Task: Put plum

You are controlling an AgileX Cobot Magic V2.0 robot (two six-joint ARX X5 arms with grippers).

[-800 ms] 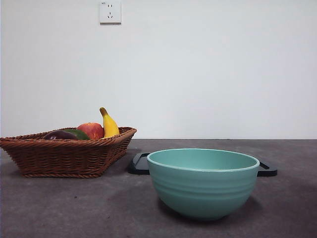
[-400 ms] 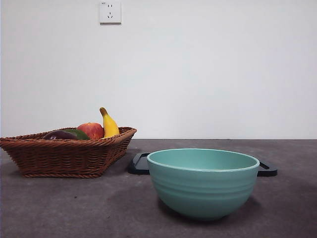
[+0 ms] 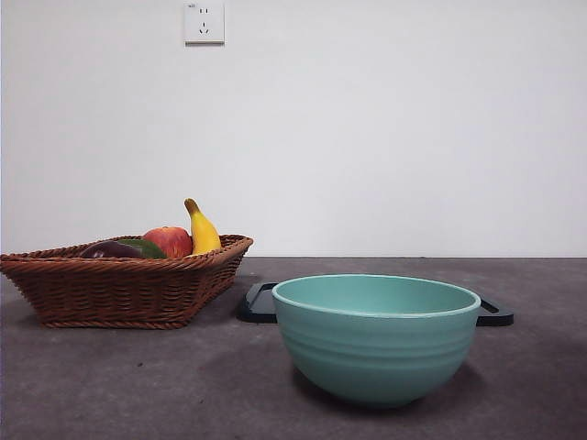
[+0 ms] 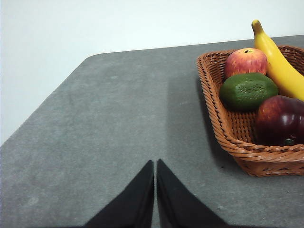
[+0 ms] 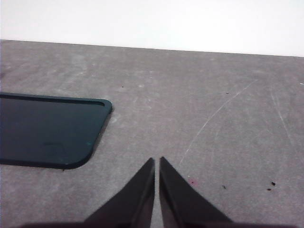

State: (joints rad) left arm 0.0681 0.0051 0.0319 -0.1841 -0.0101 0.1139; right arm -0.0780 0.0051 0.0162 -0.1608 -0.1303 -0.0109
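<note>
plum (image 4: 280, 119) (in basket (image 4: 223, 128)) ahead and to the right of left jaws (image 4: 155, 164)

A plain white wall (image 3: 385, 137) is filling the upper half of the front view, and a white power socket (image 3: 204, 23) is sitting on it near the top, left of centre. Below it a dark grey table (image 3: 138, 385) is stretching across the lower part of the frame, its far edge meeting the wall in a level line. Soft, even light is falling over the surface. In the right wrist view faint pale scratches (image 5: 218, 114) are crossing the tabletop.
</note>
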